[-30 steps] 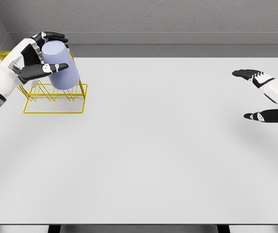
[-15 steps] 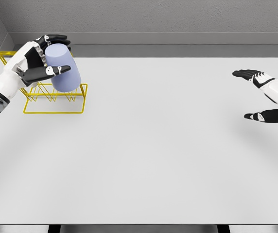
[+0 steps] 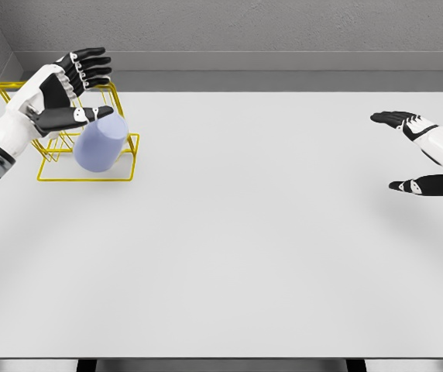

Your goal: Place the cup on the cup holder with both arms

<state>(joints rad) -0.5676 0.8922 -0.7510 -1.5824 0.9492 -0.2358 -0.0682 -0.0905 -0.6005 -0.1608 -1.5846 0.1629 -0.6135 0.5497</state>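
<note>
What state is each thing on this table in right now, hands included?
Cup: upside down, tilted, sitting in the holder, no fingers around it.
Cup holder: yellow wire rack, upright at the table's far left.
Left hand: open, fingers spread just above the cup, holding nothing.
Right hand: open, empty, over the table's right edge.
Table: white and flat.

No readable text, labels, brands or numbers appear on anything here.
</note>
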